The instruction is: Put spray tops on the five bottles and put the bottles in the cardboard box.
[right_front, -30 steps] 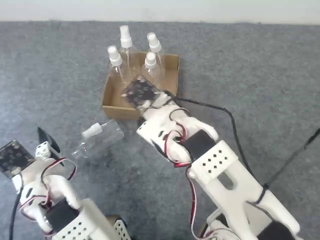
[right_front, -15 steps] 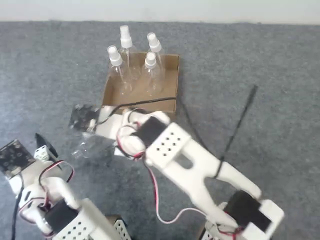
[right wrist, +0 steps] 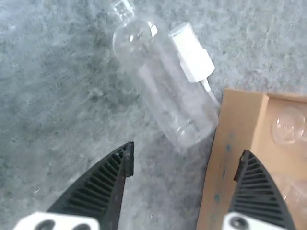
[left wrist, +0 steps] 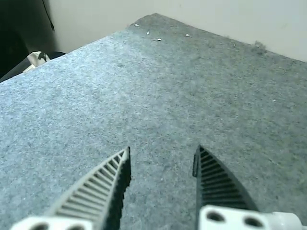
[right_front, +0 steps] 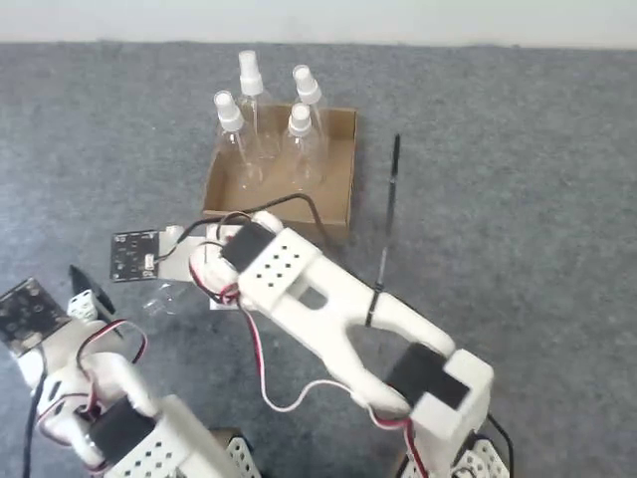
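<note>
**Mia:** How many are done?

**Sam:** Four bottles [right_front: 239, 149] stand up in the box [right_front: 224, 214]. Each one has a white top on it. So most of the job looks finished to me.

**Mia:** And the fifth one?

**Sam:** The last bottle [right wrist: 160, 81] lies on its side on the grey carpet [right wrist: 53, 86], just beside the box wall. Its neck is open. The spray top [right wrist: 193, 56] lies loose against its side, with the thin tube pointing toward the box.

**Mia:** What is left, then?

**Sam:** I think the top must go on that bottle, and then the bottle must go in the box with the others.

**Mia:** Is a gripper holding anything?

**Sam:** No. The right gripper [right wrist: 187, 151] hangs above the lying bottle with its jaws wide apart and nothing between them. The left gripper [left wrist: 162, 151] is spread apart too, over bare carpet, well away from the box.

**Mia:** Can you read any words?

**Sam:** None. The bottles are clear and plain. The box wall has a small blue smudge [right wrist: 224, 171], but I cannot tell if it is writing.
</note>
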Controlling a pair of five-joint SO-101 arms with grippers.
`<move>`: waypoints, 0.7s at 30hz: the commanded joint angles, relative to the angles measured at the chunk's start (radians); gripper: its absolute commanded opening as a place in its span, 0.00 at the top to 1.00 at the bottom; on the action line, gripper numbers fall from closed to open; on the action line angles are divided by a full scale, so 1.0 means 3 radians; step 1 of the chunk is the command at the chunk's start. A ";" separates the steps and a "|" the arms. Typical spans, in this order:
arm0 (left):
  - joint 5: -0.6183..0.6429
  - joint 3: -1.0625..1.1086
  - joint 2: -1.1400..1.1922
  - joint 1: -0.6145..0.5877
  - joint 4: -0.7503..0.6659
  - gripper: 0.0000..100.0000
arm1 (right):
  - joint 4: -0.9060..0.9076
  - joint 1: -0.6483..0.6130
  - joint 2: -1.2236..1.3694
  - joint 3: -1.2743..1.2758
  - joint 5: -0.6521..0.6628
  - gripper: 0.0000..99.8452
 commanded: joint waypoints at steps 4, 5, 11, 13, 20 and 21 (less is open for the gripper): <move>-0.0020 -0.0202 -0.0061 -0.0010 0.0000 0.80 | 0.0028 -0.0023 0.0386 -0.0650 0.0041 0.70; -0.0015 -0.0202 -0.0061 -0.0005 0.0000 0.80 | 0.0033 -0.0028 0.0453 -0.0690 0.0046 0.70; -0.0015 -0.0202 -0.0061 -0.0005 0.0000 0.80 | 0.0013 -0.0069 0.0734 -0.0803 0.0261 0.70; -0.0015 -0.0202 -0.0061 -0.0005 0.0000 0.80 | -0.0003 -0.0069 0.0790 -0.0808 0.0281 0.70; -0.0015 -0.0207 -0.0061 -0.0005 0.0000 0.79 | 0.0003 -0.0074 0.1051 -0.0987 0.0281 0.70; -0.0015 -0.0207 -0.0061 -0.0005 0.0000 0.79 | 0.0013 -0.0074 0.1102 -0.1018 0.0281 0.70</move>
